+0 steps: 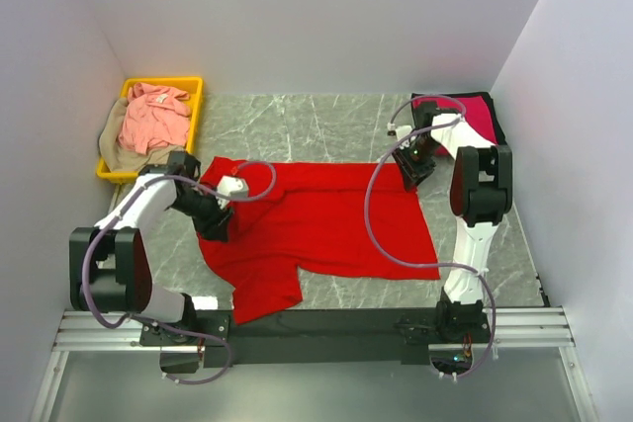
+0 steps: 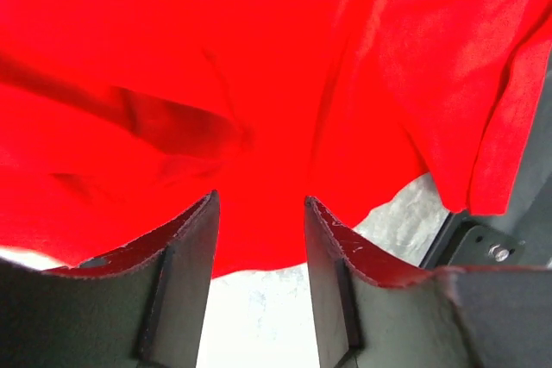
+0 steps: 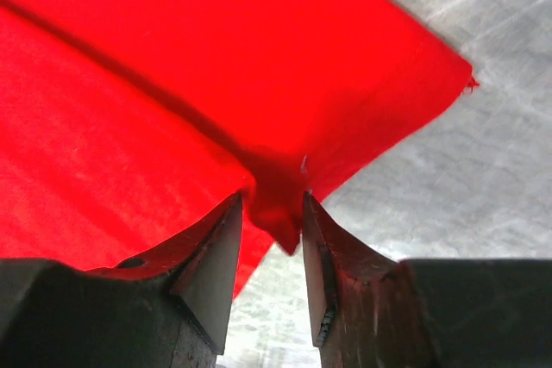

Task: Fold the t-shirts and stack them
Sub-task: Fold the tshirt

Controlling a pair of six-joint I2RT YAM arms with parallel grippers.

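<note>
The bright red t-shirt lies spread on the marble table, one part trailing toward the near edge. My left gripper is at its left edge. In the left wrist view that gripper is open, with the red cloth just past its tips and nothing between them. My right gripper is at the shirt's far right corner. Its jaws stand apart, and a small peak of red cloth still sits between the tips. A crimson-magenta shirt lies at the far right.
A yellow bin at the far left holds a salmon pink shirt and a tan one draped over its rim. White walls close in on both sides. The arm bases and a metal rail run along the near edge.
</note>
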